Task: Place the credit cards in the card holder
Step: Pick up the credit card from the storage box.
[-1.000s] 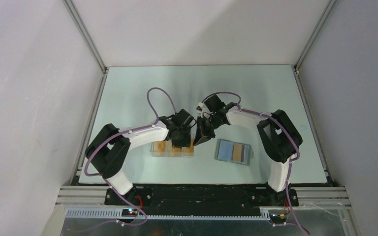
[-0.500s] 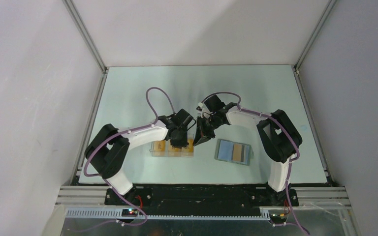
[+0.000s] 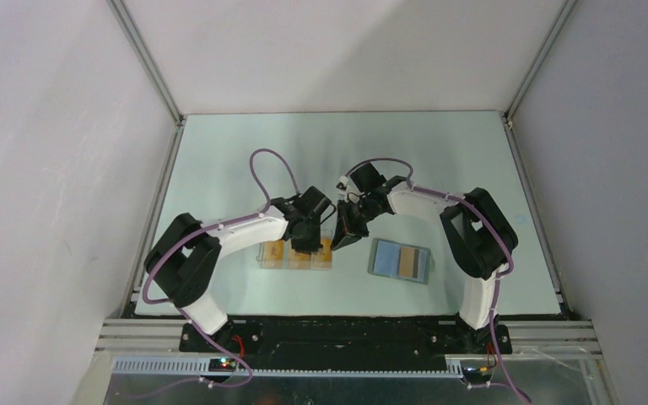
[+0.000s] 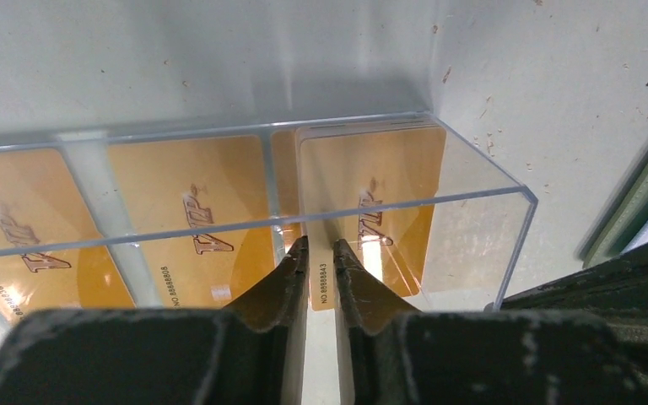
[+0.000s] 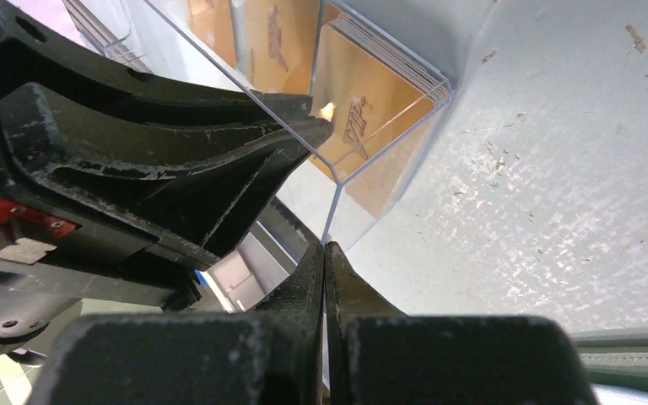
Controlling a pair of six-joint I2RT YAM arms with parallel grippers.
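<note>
The pale green surface [image 3: 219, 152] carries everything. Both arms bend inward over it: the left arm [image 3: 236, 232] and the right arm [image 3: 439, 202] meet above the right end of a clear box [image 3: 261, 263], which lies left of centre near the front edge. The box is split into compartments side by side. The card holder [image 3: 381, 257] lies open and flat, to the right of the box and apart from it, showing a light blue panel with one tan card [image 3: 407, 261] on it. The other credit cards [image 4: 194, 228] sit in the box compartments, with a small stack leaning in the rightmost one. The left claw [image 4: 321, 253] reaches over the box's near wall at that end compartment. Its fingers stand a narrow slit apart with a card's near edge between them, but I cannot tell whether they pinch it. The right claw [image 5: 325, 253] is pressed together on nothing, its tips at the foot of the box's outer corner.
</note>
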